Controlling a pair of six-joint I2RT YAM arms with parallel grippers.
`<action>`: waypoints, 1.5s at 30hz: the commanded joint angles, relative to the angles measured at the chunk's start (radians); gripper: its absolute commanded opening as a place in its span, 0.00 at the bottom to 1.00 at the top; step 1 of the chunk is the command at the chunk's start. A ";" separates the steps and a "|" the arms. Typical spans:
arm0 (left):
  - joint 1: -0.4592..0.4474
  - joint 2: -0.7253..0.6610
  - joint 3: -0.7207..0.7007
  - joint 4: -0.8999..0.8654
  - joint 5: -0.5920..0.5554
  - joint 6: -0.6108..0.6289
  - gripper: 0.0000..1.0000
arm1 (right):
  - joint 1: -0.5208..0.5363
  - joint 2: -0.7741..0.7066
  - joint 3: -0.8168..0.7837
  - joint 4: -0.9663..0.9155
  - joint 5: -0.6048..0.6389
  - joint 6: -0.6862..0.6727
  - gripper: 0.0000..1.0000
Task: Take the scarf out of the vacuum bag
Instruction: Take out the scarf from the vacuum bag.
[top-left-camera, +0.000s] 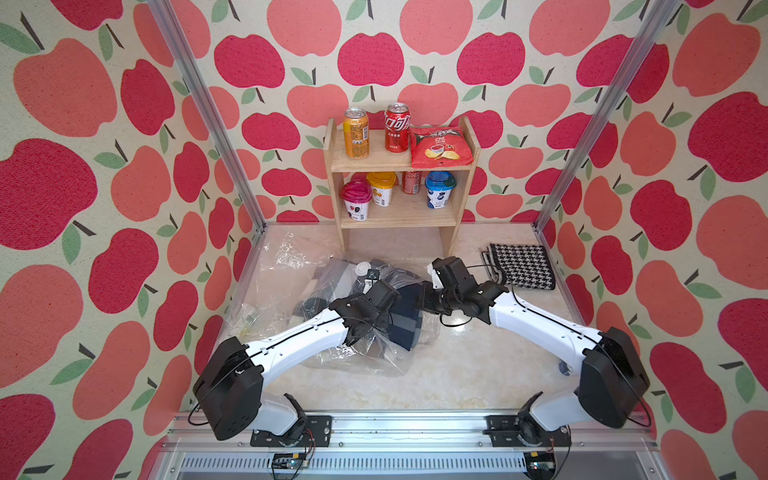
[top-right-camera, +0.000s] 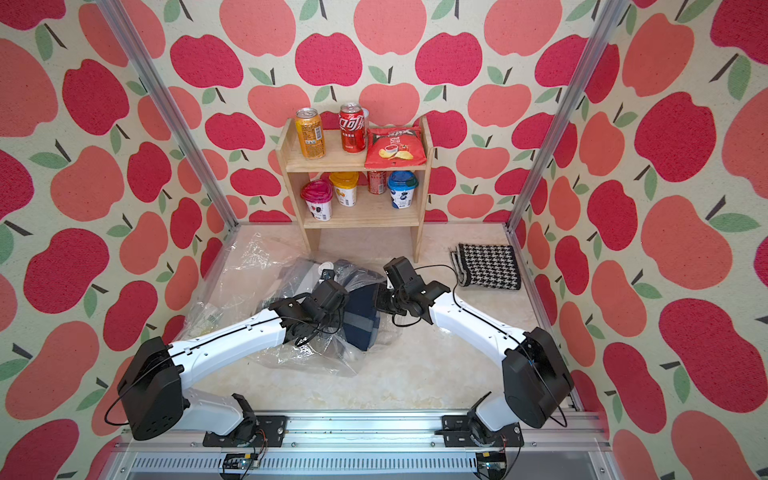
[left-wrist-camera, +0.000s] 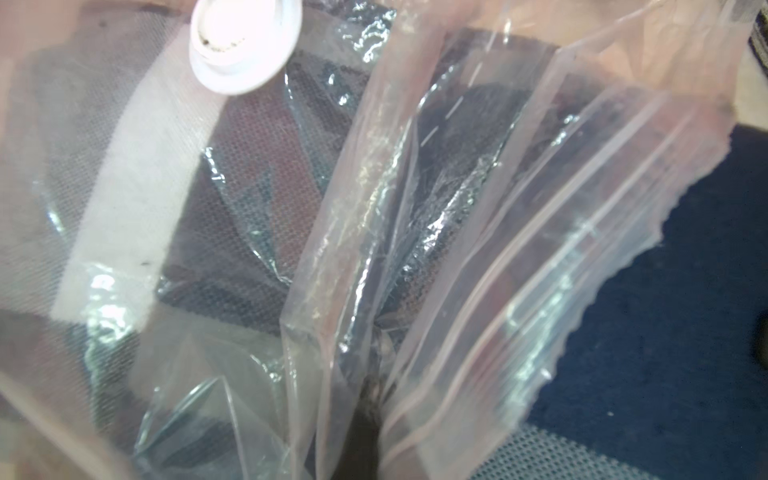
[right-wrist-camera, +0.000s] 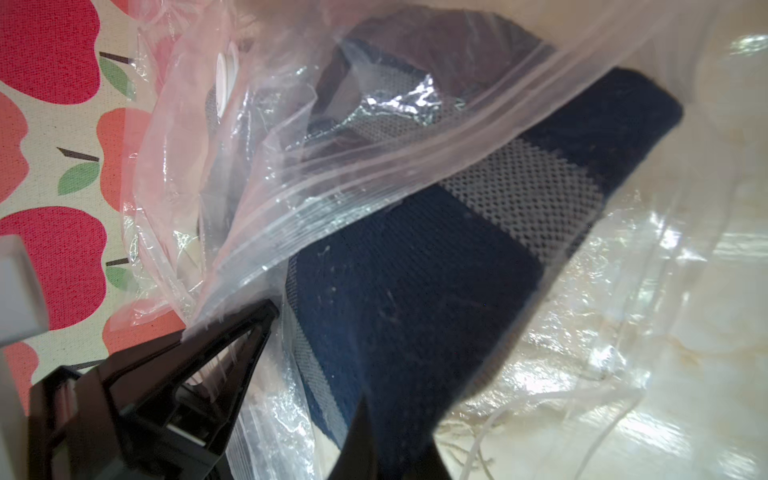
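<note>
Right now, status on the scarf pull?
Left claw shut on vacuum bag. Right claw shut on navy scarf. Scarf partly out of the mouth. Houndstooth cloth off to the right, apart.

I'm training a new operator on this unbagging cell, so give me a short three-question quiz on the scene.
1. True or false: the navy scarf lies wholly outside the vacuum bag.
2. Which lies flat on the table? A) houndstooth cloth B) soda can C) yoghurt cup
3. Name the colour of the bag's round valve cap.
Key: 1 false, part is still inside; 2 A; 3 white.
</note>
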 joint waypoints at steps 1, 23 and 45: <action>0.015 0.022 0.016 0.003 -0.010 0.010 0.00 | -0.059 -0.075 -0.044 -0.089 0.014 -0.061 0.00; 0.056 0.026 0.000 0.039 0.020 0.035 0.00 | -0.405 -0.166 -0.001 -0.325 -0.087 -0.279 0.00; 0.074 0.017 -0.010 0.035 0.030 0.040 0.00 | -0.489 0.068 0.222 -0.730 0.125 -0.530 0.00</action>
